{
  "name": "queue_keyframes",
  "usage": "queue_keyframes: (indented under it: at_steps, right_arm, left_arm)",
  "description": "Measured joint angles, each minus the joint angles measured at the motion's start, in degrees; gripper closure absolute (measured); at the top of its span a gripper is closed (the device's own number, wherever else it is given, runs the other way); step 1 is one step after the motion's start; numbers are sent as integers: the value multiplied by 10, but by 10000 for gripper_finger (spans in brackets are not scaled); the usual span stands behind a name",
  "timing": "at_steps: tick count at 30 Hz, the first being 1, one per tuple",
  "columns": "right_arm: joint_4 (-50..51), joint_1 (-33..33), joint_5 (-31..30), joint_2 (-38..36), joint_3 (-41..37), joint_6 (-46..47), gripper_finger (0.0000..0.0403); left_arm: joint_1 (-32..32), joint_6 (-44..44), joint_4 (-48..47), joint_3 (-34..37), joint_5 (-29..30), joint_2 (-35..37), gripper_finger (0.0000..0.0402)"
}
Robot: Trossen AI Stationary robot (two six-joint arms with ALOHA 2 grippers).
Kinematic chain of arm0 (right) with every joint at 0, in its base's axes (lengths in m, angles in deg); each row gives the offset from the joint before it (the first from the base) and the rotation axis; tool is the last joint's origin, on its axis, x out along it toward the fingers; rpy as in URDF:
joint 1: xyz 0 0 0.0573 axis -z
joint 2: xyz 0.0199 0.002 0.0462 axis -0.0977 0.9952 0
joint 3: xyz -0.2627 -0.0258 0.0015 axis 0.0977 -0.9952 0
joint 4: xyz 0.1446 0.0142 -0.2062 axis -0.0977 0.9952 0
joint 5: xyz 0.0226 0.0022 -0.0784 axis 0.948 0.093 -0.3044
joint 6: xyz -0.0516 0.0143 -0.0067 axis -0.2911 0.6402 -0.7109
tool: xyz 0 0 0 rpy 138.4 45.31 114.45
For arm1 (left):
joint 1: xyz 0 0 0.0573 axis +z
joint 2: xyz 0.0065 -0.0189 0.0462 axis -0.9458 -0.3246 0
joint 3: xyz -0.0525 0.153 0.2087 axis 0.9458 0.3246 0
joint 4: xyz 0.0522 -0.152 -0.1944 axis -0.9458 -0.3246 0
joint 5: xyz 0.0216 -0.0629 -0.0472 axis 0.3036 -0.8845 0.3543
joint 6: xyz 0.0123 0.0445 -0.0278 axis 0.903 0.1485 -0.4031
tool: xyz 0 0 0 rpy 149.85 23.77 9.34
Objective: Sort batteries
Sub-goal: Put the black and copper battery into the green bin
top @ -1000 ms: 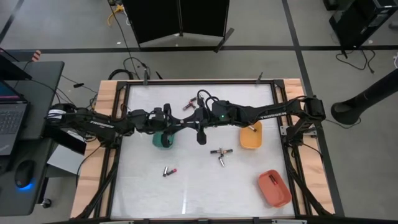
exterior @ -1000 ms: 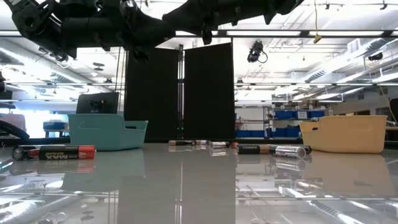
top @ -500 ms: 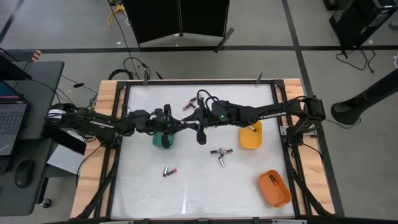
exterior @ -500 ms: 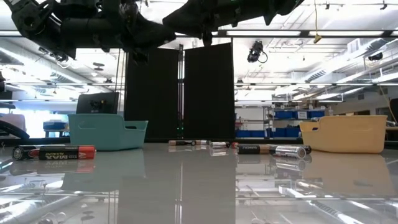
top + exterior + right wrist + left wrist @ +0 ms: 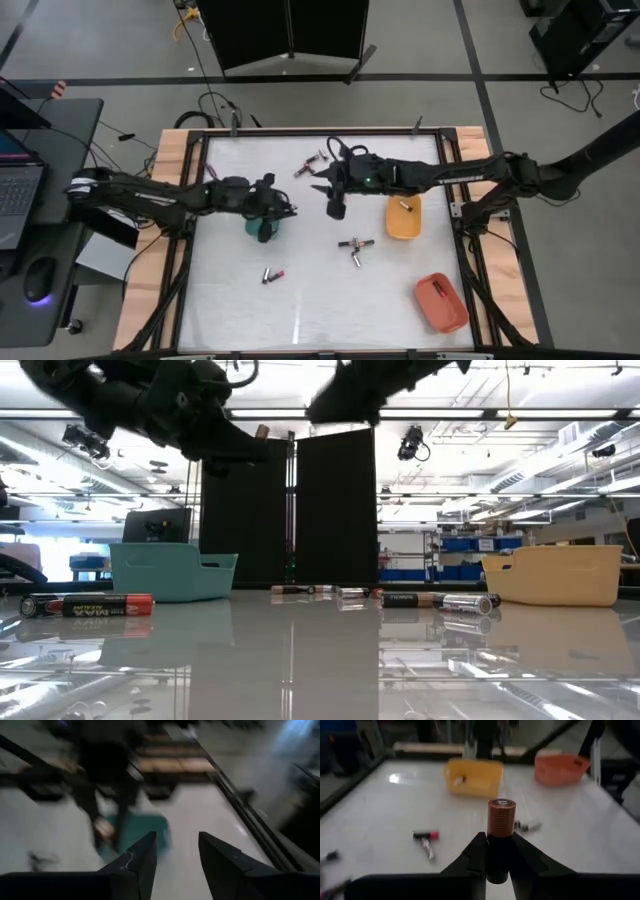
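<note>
My left gripper hangs in the air over the green tray, shut on a thick battery with a copper-coloured end and a dark body. The battery's free end also shows in the low view. My right gripper is open and holds nothing, above the table between the green tray and the yellow tray. Its wrist view shows the open fingers facing the green tray. Loose batteries lie flat on the table. One battery lies in the yellow tray. My left gripper pinches the thick battery by its dark end between the two fingers. The battery lies along the fingers, and its copper end sticks out past the fingertips toward the table's right. It is lifted clear, above the green tray.
An orange-red tray sits at the table's near right corner. The wooden table frame runs round the white top. Cables lie beyond the far edge. To the left, a desk carries a laptop and a mouse.
The two grippers stood close together between the green and yellow trays. They have drawn apart. My right gripper went a little to the right and toward the far side, and that arm straightened. My left gripper came down a little, over the green tray, with the battery.
</note>
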Motion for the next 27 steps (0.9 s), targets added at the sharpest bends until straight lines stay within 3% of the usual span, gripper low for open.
queue_keyframes:
  at_steps: [4,11,17,27]
  right_arm:
    - [76,1,-50,0,0,6,272]
    - [109,7,-59,2,-63,33,346]
    - [99,19,-77,0,-121,76,393]
    - [86,37,-78,-1,-130,74,373]
  left_arm:
    - [-23,2,-181,-56,6,6,344]
    - [-47,-52,-418,-90,40,5,344]
    - [-30,-55,-456,-77,55,-20,344]
    - [35,-23,-463,-80,57,-105,344]
